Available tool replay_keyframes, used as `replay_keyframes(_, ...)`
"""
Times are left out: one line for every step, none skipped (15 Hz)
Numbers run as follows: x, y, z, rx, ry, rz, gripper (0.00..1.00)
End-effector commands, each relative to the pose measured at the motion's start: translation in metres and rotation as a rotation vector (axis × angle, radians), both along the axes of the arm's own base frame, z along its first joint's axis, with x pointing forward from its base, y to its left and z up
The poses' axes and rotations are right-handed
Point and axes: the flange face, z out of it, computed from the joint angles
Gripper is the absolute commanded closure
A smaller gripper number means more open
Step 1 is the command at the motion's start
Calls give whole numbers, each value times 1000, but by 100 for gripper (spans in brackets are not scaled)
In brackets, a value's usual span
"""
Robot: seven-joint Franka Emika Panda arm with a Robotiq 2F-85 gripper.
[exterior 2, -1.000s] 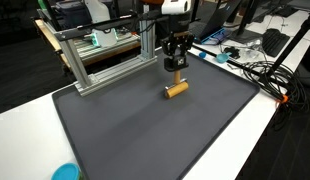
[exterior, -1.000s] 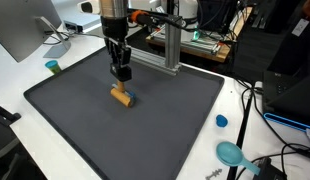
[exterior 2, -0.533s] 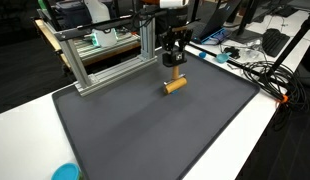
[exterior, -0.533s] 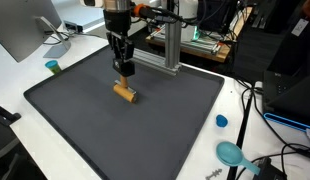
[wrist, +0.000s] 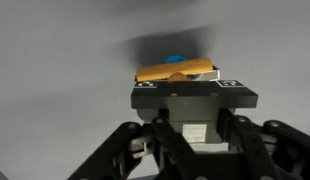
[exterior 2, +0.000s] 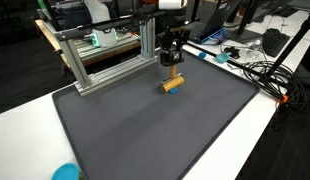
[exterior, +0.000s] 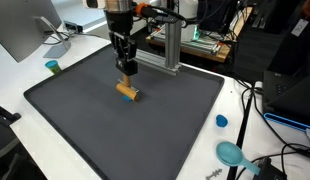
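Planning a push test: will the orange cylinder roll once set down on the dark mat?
Likely yes: the orange cylinder is held on its side, round, above the flat mat. It is probably stiff and light, looking like the head of a small hand roller.

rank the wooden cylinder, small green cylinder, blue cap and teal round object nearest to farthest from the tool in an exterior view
1. wooden cylinder, held at the tips of the tool, over the mat.
2. small green cylinder, on the white table beside the mat's edge.
3. blue cap, off the mat's opposite edge.
4. teal round object, past the blue cap, toward the camera.
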Motion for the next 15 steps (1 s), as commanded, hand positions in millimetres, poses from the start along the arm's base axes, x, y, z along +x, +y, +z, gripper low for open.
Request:
replay_keyframes(2,-2,-19,11,39,9,78)
replay_keyframes(3,-2,-21,6,49,6,78)
replay_keyframes(2,-3,-24,2,65,1,78)
replay_keyframes(2,-4,-27,-6,85,-5,78)
replay_keyframes(1,-4,-28,-6,96,-5,78)
replay_keyframes(2,-4,-29,-3,108,-6,78)
replay_keyframes(2,-5,-31,-6,117,-9,78)
replay_keyframes(3,-5,-33,-5,126,-9,78)
replay_keyframes(4,-5,-35,-2,132,-8,78)
replay_keyframes(5,-6,-37,-1,134,-8,78)
replay_keyframes(6,-6,-39,5,142,-6,78)
replay_keyframes(7,-6,-40,22,161,-3,78)
replay_keyframes(12,-2,-5,0,48,-8,53)
replay_keyframes(13,-3,-5,3,54,-8,53)
replay_keyframes(14,-4,-5,6,58,-7,53)
